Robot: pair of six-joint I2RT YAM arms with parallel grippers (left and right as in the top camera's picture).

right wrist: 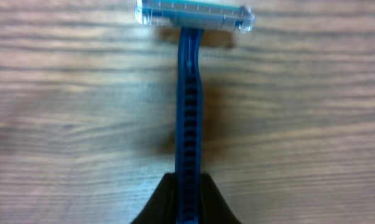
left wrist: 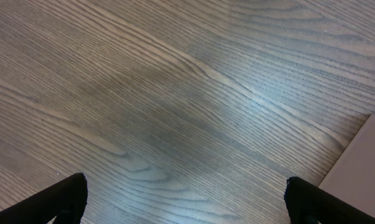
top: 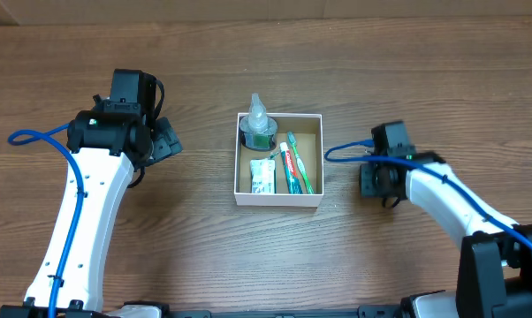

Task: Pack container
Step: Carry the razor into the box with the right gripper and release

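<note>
Nothing legible is showing anywhere; print on the toothpaste tube (top: 286,162) and small packet (top: 262,178) is blurring beyond reading

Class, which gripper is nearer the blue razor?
Right. The right gripper grips the razor by its handle; the left gripper hangs open over the table on the far side of the container.

One container (top: 277,200), one small clear bottle (top: 258,122) inside it, one green toothbrush (top: 301,174), one toothpaste tube (top: 286,162), one small white-and-green packet (top: 262,177), one blue razor (right wrist: 189,118), two robot arms, left arm (top: 80,203) and right arm (top: 443,190)
</note>
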